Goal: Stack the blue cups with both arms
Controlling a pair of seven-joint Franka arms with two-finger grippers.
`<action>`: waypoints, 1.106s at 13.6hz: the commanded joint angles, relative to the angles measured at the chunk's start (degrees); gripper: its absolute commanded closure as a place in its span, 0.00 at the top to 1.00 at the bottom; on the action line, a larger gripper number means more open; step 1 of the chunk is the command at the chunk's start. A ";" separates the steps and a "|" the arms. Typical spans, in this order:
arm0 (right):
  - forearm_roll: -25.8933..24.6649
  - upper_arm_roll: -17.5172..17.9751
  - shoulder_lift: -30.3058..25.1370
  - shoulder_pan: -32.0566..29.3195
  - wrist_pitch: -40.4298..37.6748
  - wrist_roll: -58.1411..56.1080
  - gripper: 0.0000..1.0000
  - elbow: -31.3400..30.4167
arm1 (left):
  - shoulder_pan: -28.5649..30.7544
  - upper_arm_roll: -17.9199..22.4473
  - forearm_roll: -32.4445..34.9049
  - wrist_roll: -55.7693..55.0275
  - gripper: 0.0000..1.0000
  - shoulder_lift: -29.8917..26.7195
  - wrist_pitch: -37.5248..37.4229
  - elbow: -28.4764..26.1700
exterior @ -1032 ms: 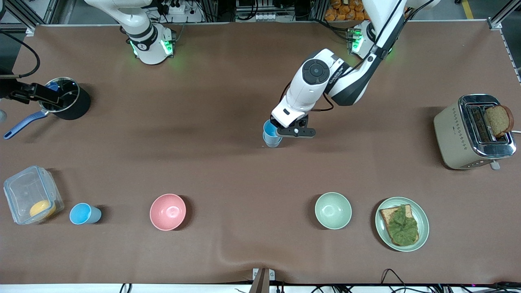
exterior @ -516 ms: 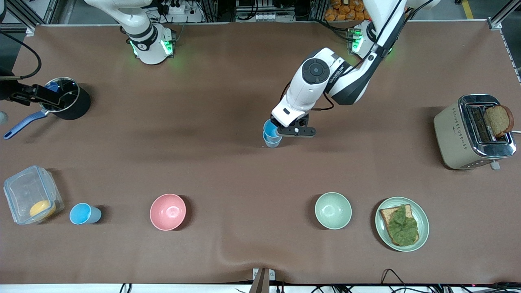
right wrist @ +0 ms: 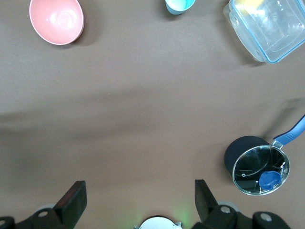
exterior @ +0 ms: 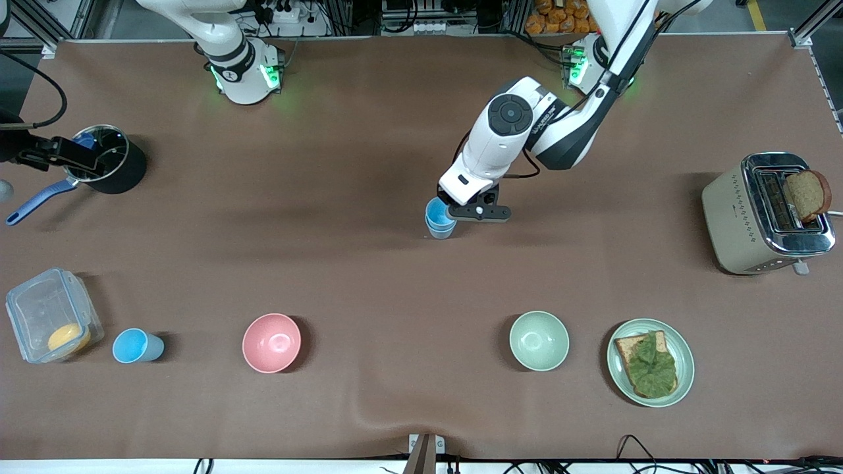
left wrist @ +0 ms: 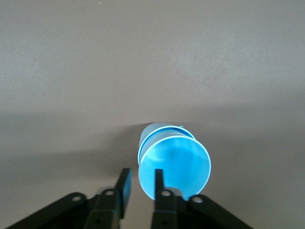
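Two blue cups (exterior: 439, 220) stand nested mid-table. In the left wrist view the upper cup (left wrist: 176, 164) sits tilted in the lower cup (left wrist: 152, 131). My left gripper (exterior: 475, 211) is at the upper cup's rim. In the left wrist view the left gripper (left wrist: 142, 179) is slightly open, with one finger inside the rim and one outside, and a gap shows. A third blue cup (exterior: 135, 345) stands near the front camera, toward the right arm's end, and shows in the right wrist view (right wrist: 180, 5). My right gripper (exterior: 66, 153) waits high over the pot, and in the right wrist view it (right wrist: 139, 191) is wide open and empty.
A black pot (exterior: 112, 164) with a blue handle stands at the right arm's end. A clear container (exterior: 49, 316), a pink bowl (exterior: 271, 342), a pale green bowl (exterior: 539, 340) and a plate with toast (exterior: 650, 362) line the near side. A toaster (exterior: 767, 210) stands at the left arm's end.
The left gripper has opened slightly. The upper cup's rim now shows apart from the lower cup's rim. The right arm has not moved.
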 commanded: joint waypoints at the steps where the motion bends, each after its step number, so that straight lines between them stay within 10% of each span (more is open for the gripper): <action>1: -1.09 0.64 0.70 -0.56 -0.50 -0.16 1.00 1.36 | 2.22 0.42 1.81 -1.88 1.00 -4.41 -1.07 -0.81; 9: -1.18 0.64 0.70 0.14 -0.50 -0.16 1.00 1.36 | 25.95 -0.29 1.38 0.32 1.00 -26.04 -2.92 -7.67; 12: -1.18 0.64 0.70 -0.12 -0.50 -0.16 1.00 1.36 | 29.39 1.11 1.82 9.59 1.00 -29.21 -17.19 -3.22; 15: -1.18 0.64 0.70 -0.12 -0.59 -0.16 1.00 1.36 | 29.05 10.76 1.11 23.04 1.00 -28.69 -30.48 5.14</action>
